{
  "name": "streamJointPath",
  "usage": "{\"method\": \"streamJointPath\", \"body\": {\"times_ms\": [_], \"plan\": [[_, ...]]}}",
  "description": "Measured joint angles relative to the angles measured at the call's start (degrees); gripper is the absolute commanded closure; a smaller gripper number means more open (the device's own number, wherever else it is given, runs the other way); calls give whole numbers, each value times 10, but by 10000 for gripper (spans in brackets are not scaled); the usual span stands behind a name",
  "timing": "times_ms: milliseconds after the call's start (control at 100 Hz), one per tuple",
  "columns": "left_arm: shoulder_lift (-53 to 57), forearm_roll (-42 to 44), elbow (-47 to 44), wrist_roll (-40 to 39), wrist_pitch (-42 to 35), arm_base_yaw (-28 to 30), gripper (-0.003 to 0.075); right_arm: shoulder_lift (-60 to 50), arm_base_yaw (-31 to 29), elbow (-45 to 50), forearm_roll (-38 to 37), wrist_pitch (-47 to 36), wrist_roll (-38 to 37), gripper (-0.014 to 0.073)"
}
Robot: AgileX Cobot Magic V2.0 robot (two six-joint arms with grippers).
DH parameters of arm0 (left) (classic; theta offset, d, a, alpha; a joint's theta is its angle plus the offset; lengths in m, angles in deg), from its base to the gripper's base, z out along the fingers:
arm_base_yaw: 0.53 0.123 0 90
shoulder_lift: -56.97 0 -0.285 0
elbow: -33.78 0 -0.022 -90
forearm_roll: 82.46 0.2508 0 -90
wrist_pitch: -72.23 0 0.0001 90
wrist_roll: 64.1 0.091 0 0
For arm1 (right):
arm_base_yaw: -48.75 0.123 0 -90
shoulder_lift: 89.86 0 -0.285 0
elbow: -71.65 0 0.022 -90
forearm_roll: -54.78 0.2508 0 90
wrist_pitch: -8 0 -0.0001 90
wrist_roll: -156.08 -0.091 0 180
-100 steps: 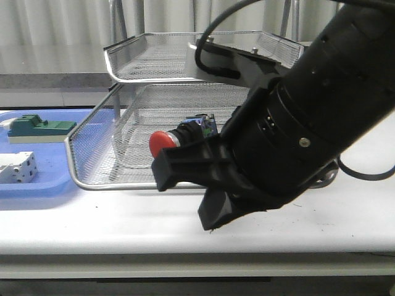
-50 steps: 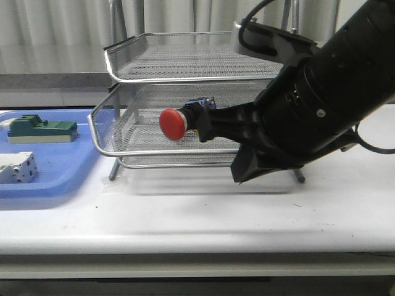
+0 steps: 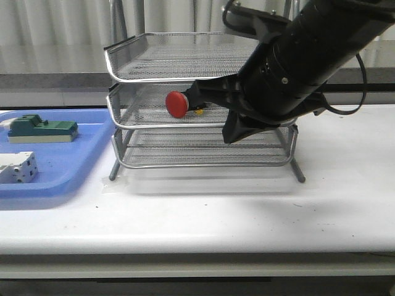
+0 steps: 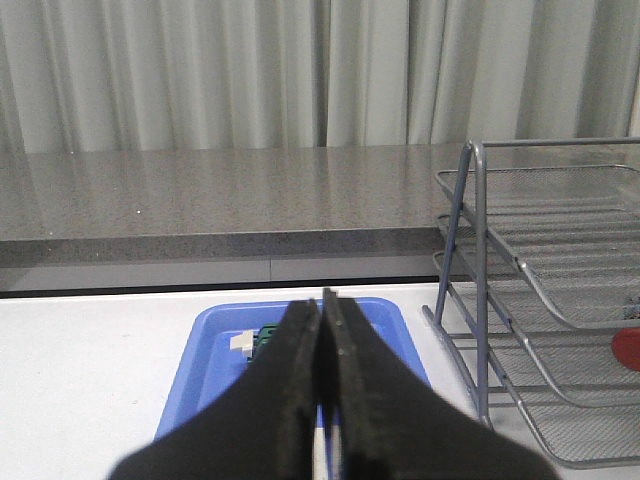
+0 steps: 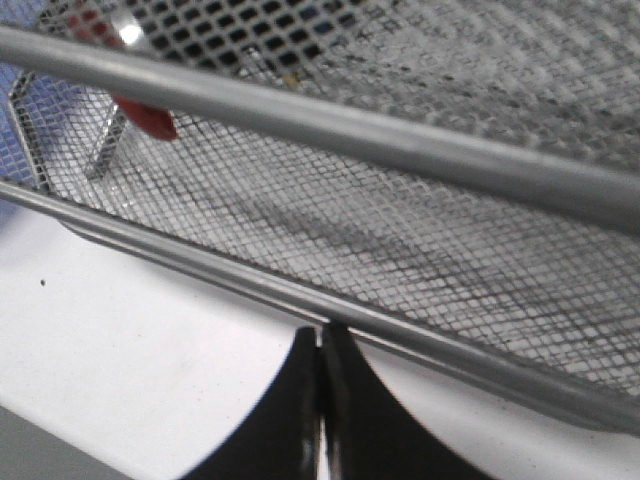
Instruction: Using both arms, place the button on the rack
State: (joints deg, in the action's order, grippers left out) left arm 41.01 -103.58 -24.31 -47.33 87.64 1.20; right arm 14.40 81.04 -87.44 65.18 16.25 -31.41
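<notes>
The silver three-tier wire rack stands mid-table. The button lies in its middle tier, red head facing the front left, a yellow bit beside it. My right gripper is shut and holds nothing. In the right wrist view its fingertips touch a front rail of the rack, and the button shows red through the mesh beyond. My left gripper is shut and empty in front of the blue tray, pointing level toward it. The left arm is out of the front view.
A flat blue tray lies left of the rack with a green block and a white terminal block in it. The bulky right arm covers the rack's right half. A grey ledge and curtains run behind the table.
The mesh tier with the button stuck out toward the front and now sits in line with the other tiers. My right arm has moved back and up with it.
</notes>
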Motion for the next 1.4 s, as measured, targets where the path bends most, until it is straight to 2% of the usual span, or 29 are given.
{"method": "streamJointPath", "body": {"times_ms": [310, 690, 1080, 1400], "plan": [[0, 0, 0, 0, 0, 0, 741, -20, 2, -9, -2, 48, 0, 651], [0, 0, 0, 0, 0, 0, 741, -166, 1, 28, -77, 95, 1, 651], [0, 0, 0, 0, 0, 0, 741, -358, -110, 120, -104, 143, 1, 651], [0, 0, 0, 0, 0, 0, 741, -569, -176, 227, -121, 179, 1, 651]]}}
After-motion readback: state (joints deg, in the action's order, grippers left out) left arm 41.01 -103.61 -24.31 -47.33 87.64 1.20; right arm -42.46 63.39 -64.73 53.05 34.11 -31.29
